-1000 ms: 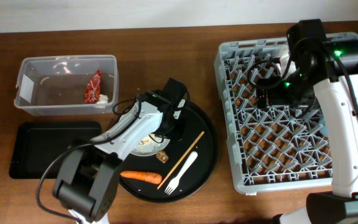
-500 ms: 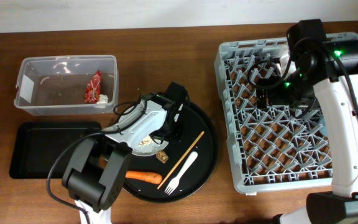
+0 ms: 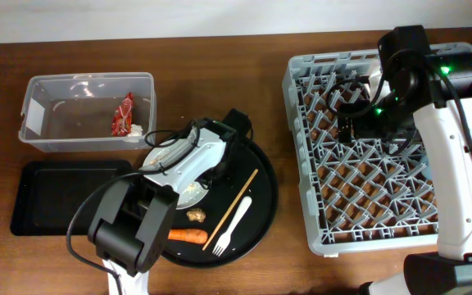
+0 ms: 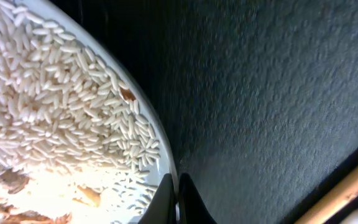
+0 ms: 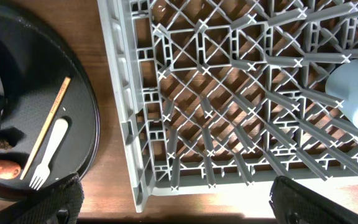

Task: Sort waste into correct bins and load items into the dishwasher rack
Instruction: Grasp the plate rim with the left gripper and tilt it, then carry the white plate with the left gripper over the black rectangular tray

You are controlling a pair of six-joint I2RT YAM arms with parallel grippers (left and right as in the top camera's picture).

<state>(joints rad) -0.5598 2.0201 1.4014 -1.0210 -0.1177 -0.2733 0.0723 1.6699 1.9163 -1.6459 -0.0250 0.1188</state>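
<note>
We see the white round plate (image 4: 163, 155), covered with beige rice (image 4: 48, 93) and a few brown scraps, lying on the round black tray (image 4: 278, 93). The left gripper (image 4: 177, 200) is closed tightly on the rim of this plate, one finger on each side of the edge. The right gripper (image 5: 179, 205) hangs above the dishwasher rack (image 5: 185, 124) with its fingers wide apart, holding nothing, well apart from the plate.

Overhead is looking straight down on the brown wooden table (image 3: 220, 74); left wrist is hugging the white round plate (image 4: 165, 155); right wrist is overlooking the overhead-shared grey plastic rack (image 5: 135, 124).
</note>
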